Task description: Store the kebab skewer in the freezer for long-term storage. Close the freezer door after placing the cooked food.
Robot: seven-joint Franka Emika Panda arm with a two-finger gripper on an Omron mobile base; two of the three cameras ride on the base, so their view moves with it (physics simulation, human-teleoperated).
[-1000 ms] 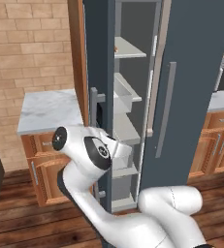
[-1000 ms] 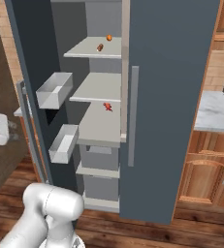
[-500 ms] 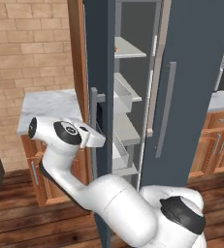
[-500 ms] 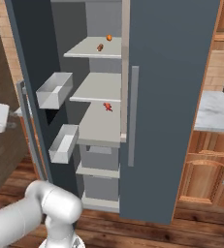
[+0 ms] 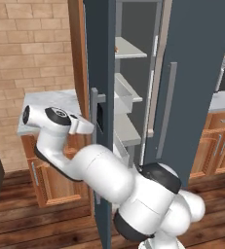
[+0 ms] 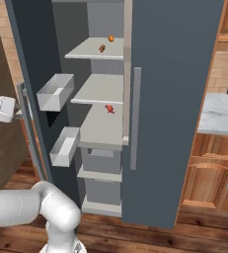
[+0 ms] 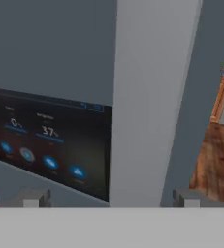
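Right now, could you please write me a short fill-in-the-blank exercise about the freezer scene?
1. The freezer door stands ____.
2. The kebab skewer lies on a ____ inside the freezer.
3. The claw has its jaws ____, holding nothing.
4. In the hand view, the claw faces the door's long silver ____.

Missing words: open; shelf; open; handle

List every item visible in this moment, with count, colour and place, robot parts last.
freezer: one, slate-grey, centre.
freezer door: one, slate-grey, swung open on the left.
control panel: one, black, on the door's outer face.
handle: one, silver, vertical, beside the panel.
door bins: two, white, inside the door.
kebab skewer: one, reddish, middle shelf.
orange ball: one, top shelf.
brown food: one, top shelf.
counter: pale marble, right.
gripper: one, open, straddling the handle.
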